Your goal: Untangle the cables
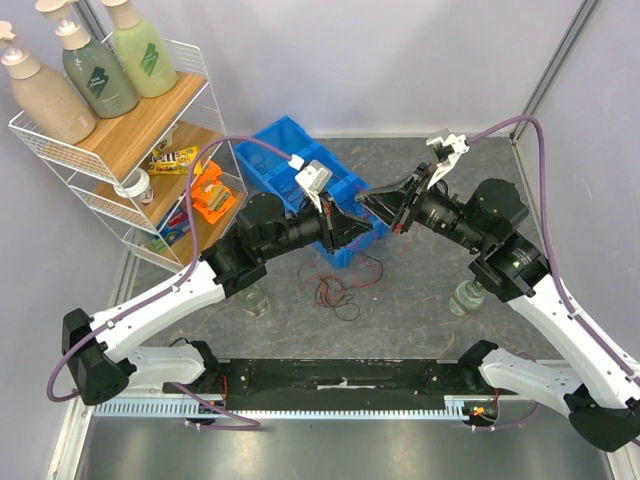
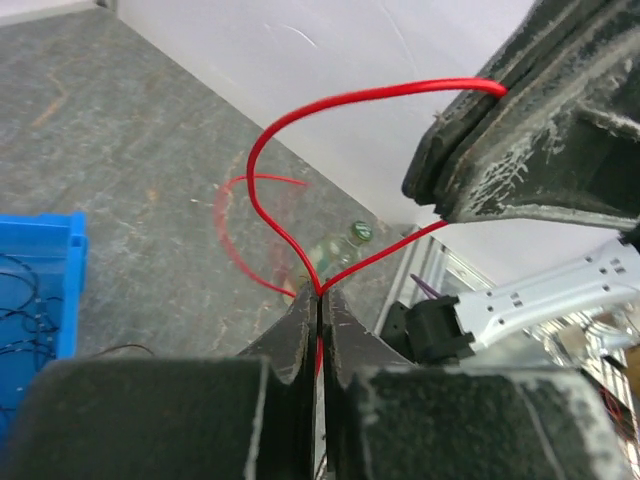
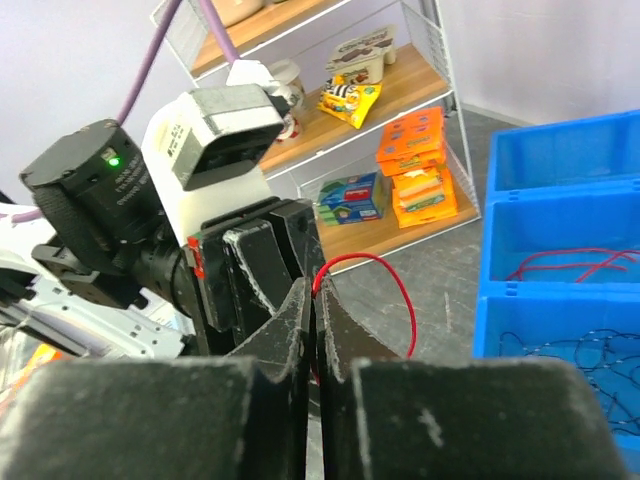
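on the counter (image 1: pixel 430 300), just in front of the blue bin (image 1: pixel 283 142), the cables (image 1: pixel 336 290) lie in a loose tangle, while over the bin's near edge the left end effector (image 2: pixel 318 300) and right end effector (image 3: pixel 313 298) are each clamped fully closed on one red wire (image 2: pixel 262 165). i'd draw them apart slowly and level, so the trailing end slips out without dragging the tangle. only the top view shows that tangle, only the right wrist view shows red and black wires lying in separate bin compartments, and the left wrist view best shows the short loop arching between the grips.
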### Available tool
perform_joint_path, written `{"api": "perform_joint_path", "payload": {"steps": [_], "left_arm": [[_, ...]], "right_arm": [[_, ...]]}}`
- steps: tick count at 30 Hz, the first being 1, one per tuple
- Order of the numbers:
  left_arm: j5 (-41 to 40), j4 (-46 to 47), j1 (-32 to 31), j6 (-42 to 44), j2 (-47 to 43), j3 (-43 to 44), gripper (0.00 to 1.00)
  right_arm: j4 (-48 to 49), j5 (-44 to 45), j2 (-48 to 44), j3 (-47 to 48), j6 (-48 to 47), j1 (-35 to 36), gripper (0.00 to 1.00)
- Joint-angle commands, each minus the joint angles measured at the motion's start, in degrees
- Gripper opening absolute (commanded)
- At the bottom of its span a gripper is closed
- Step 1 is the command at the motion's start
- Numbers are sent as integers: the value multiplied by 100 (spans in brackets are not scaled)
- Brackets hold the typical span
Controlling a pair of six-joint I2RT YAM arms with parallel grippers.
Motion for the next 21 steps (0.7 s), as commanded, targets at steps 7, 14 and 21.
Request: {"api": "perform_joint_path", "payload": {"steps": [7,14,21], "left_arm": [[-1956,-487,64,709,-302,585,2],[-3494,10,590,1244,278,983,2],[-3242,1235,1073,3029,1560,1403,2]], "right_arm": [[-1666,2884,-522,171,-946,-1,88],[-2054,3829,-997,-127,-999,-1,97],[-2168,3512,-1156,-435,-788,-1,96]]}}
